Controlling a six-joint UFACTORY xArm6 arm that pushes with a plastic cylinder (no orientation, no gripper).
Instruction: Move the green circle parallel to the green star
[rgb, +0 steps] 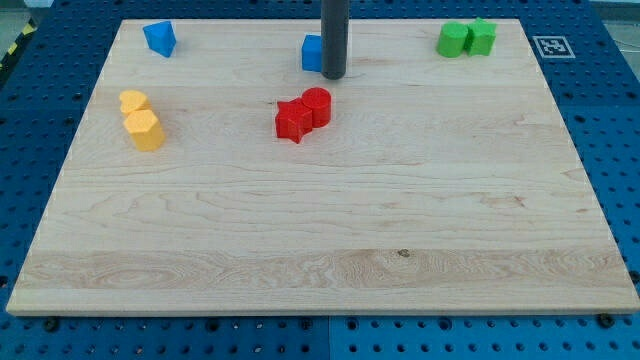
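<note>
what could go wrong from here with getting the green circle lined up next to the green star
My tip sits against a blue block, far from the greens, so leaving could drag that block along. The green circle touches the green star, so a push may shift both. Both sit near the board's top edge, where a block could slide off.

The green circle (453, 40) is sitting near the board's top right corner in the view, a short round block standing flat on the wood. The green star (482, 37) is lying just to its right, touching it or nearly so, both resting side by side in one row.
</note>
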